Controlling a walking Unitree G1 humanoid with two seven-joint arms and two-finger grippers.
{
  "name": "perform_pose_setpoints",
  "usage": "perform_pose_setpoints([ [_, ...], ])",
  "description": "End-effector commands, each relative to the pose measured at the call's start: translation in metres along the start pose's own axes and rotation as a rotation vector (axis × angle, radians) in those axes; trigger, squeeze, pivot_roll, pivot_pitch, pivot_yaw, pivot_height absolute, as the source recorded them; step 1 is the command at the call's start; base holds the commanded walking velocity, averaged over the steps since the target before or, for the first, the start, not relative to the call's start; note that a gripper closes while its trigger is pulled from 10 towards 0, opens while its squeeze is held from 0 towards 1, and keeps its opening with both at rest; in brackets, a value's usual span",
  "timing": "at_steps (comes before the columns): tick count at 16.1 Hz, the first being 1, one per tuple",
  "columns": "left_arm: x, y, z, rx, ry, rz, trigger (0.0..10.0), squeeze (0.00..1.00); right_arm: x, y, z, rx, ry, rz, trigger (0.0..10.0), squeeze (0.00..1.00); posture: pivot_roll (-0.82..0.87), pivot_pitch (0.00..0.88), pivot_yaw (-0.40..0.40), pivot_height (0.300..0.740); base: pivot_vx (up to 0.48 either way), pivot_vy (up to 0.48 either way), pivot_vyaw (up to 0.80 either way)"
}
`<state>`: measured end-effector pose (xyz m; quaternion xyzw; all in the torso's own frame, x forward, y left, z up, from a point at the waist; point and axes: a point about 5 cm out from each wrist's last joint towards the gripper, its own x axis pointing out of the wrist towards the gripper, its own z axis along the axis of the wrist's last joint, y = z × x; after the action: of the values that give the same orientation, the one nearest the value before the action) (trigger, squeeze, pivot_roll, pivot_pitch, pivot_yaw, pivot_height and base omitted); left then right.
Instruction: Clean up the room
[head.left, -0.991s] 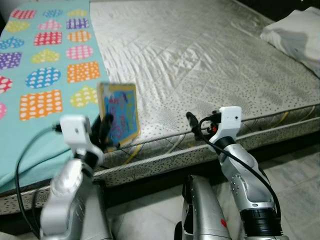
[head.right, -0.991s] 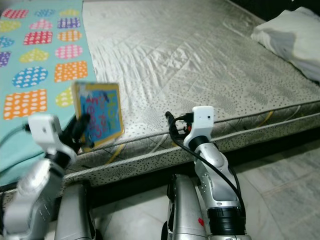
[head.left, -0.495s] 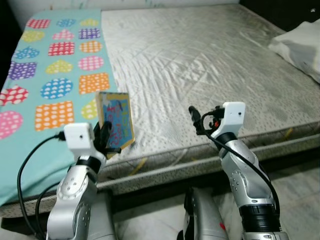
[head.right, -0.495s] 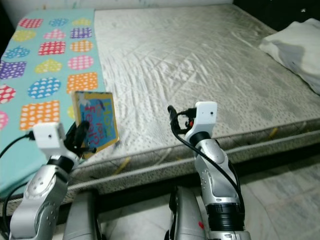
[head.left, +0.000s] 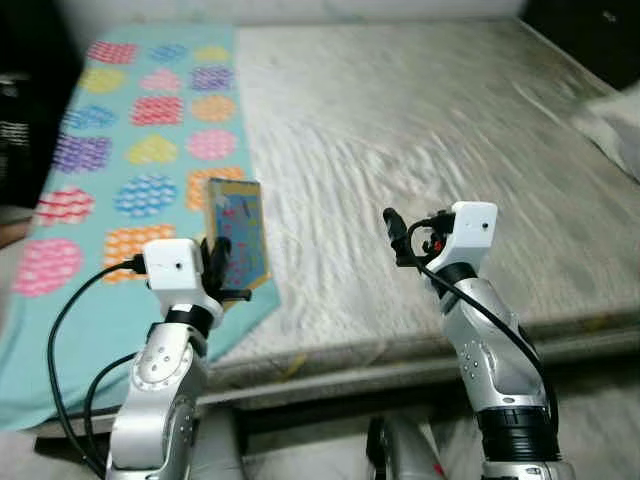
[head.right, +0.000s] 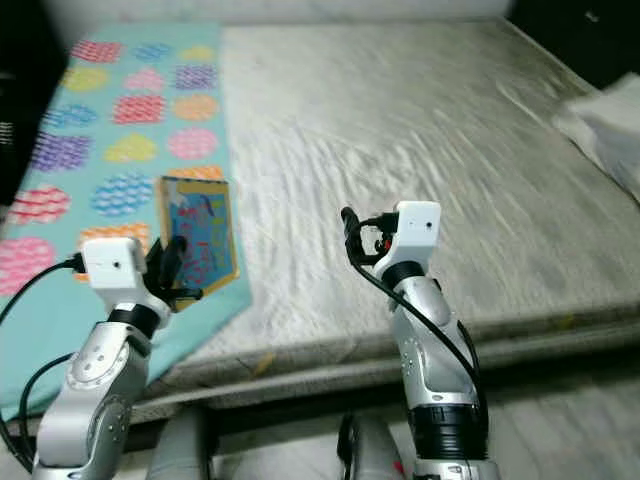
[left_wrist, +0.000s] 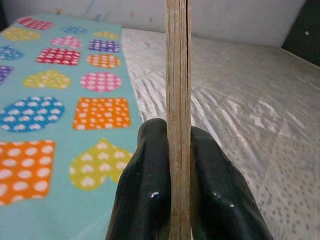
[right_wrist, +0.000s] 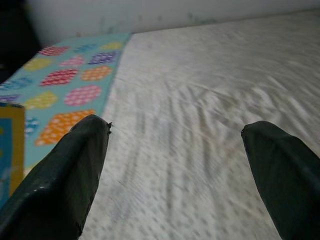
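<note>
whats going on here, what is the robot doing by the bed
The robot stands at the edge of a bed. Its left gripper is shut on a thin, colourful picture book, holding it upright above the patterned teal blanket. Its right gripper is raised over the bare mattress with its fingers open, holding nothing.

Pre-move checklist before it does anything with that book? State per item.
1. Grip: left gripper shut on the book, fingers pinching both covers. Ok.
2. Book attitude: upright, lifted off the mattress. Ok.
3. Right gripper: open, nothing between its fingers, raised over the mattress. Ok.
4. Drop-off spot: no shelf or bin visible. Cannot tell.
5. Surface below the book: patterned blanket edge beside bare mattress. Ok for set-down.
6. Image sharpness: head views blurred. Not ok.
</note>
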<state>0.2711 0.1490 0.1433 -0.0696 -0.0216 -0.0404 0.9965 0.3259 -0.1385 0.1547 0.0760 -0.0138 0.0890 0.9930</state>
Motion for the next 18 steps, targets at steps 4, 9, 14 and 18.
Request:
perform_pose_setpoints([
  [4, 0.004, -0.001, 0.011, 0.027, -0.058, -0.003, 10.0, 0.0, -0.001, -0.005, 0.0, 0.001, -0.003, -0.04, 10.0, 0.0, 0.03, 0.024, -0.017, 0.722, 0.0, 0.0, 0.0],
  [9, 0.004, -0.002, 0.009, 0.017, -0.05, -0.003, 10.0, 0.0, -0.002, -0.011, 0.002, -0.016, -0.015, -0.064, 10.0, 0.0, 0.03, 0.026, -0.015, 0.74, 0.0, 0.0, 0.0],
  [14, 0.004, 0.0, 0.006, 0.023, -0.04, 0.019, 10.0, 0.0, -0.003, -0.019, 0.001, -0.035, -0.012, -0.111, 10.0, 0.0, 0.03, 0.022, -0.019, 0.74, 0.0, 0.0, 0.0],
  [18, 0.005, -0.002, 0.005, 0.021, -0.035, 0.017, 10.0, 0.0, -0.003, -0.021, 0.001, -0.052, -0.01, -0.12, 10.0, 0.0, 0.03, 0.019, -0.023, 0.74, 0.0, 0.0, 0.0],
])
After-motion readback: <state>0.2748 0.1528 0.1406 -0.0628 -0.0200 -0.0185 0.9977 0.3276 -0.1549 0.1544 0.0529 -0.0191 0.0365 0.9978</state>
